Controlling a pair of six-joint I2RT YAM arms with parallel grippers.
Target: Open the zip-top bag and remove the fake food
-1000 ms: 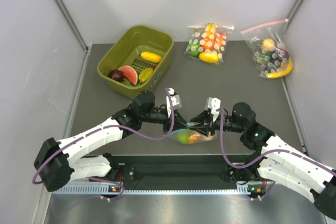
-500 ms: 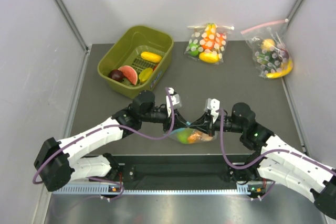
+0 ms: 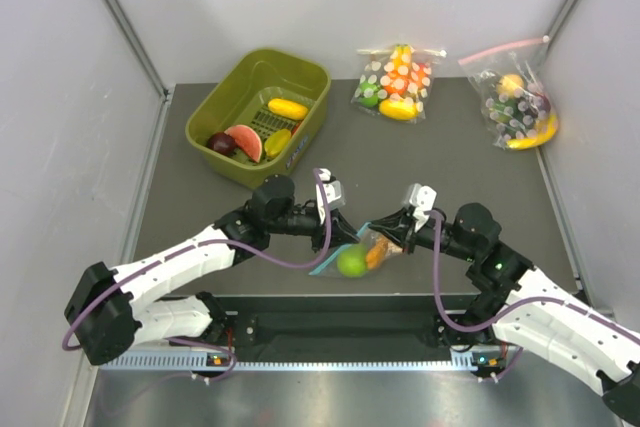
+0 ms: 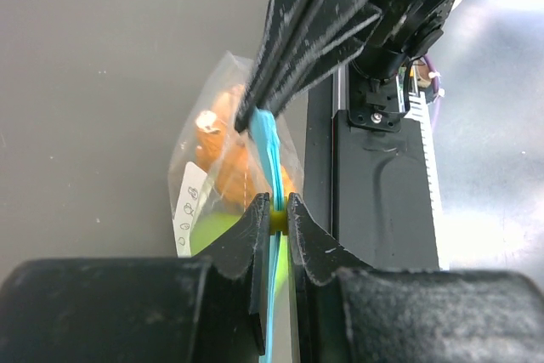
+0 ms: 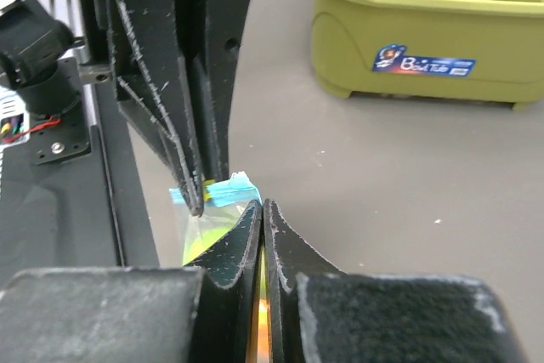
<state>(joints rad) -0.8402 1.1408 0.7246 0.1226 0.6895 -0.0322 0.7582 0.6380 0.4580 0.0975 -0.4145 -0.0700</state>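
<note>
Dark table; left tool, right tool each pinching the zip-top bag; fake food half hidden.

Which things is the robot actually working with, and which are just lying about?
In the job: the zip-top bag, the fake food inside it, the left tool and right tool pinching it.
Lying about: the green bin of toy fruit, two dotted bags.

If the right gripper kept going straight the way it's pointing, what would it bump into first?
Most likely the left gripper, just ahead and pinching the same zip-top bag. The green bin lies farther back.
</note>
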